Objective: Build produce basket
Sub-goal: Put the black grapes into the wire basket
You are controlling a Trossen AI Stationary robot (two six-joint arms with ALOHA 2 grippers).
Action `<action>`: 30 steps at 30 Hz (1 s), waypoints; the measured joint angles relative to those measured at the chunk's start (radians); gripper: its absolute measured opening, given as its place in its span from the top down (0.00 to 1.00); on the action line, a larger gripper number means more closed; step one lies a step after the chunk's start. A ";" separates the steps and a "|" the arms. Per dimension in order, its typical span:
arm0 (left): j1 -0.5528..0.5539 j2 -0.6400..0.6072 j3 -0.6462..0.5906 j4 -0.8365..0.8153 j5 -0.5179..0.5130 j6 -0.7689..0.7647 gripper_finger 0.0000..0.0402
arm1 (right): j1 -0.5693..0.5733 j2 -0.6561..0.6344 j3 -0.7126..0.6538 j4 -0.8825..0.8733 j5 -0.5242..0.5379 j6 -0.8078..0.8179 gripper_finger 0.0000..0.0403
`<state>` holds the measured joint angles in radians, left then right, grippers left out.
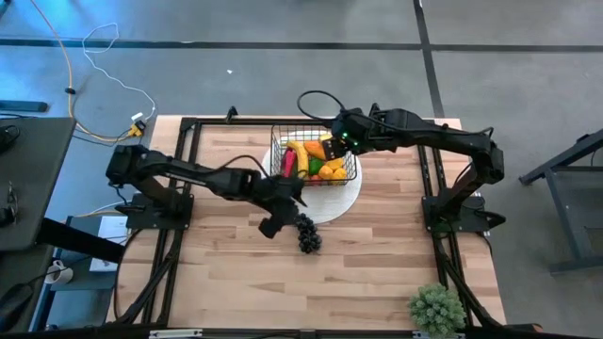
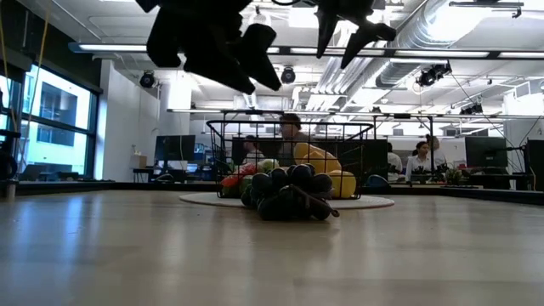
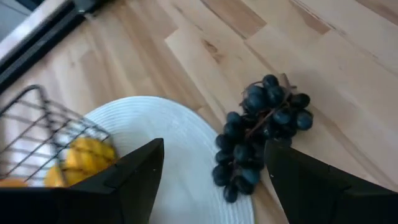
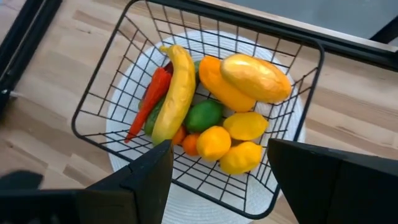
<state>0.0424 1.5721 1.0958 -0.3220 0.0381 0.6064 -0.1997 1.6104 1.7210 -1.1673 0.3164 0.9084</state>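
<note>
Your left gripper hangs above the table with its jaws apart and nothing between them, just over the dark purple grapes, which lie on the wood touching the edge of the round white plate. From the left wrist view you see the grapes between the two dark fingers, the bunch partly on the plate's rim. Your right gripper hovers over the black wire basket, jaws also apart and empty. The basket sits on the plate and already holds a yellow banana, a red chili, a green fruit, lemons and oranges. In the low view the grapes lie in front of the basket, with people seated far behind in the room. A green bushy plant stands at the table's near right corner.
</note>
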 joint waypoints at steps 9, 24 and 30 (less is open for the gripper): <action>-0.038 0.151 0.000 0.118 0.004 -0.021 0.33 | 0.000 0.000 0.000 -0.015 0.010 0.011 0.40; -0.043 0.338 0.001 0.169 0.024 0.025 0.33 | 0.000 0.000 -0.002 -0.019 0.010 0.011 0.40; -0.042 0.378 0.003 0.170 0.022 -0.030 0.35 | 0.000 0.000 -0.002 -0.020 0.010 0.011 0.40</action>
<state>0.0006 1.9501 1.0985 -0.1518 0.0601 0.5764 -0.2001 1.6104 1.7195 -1.1873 0.3264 0.9192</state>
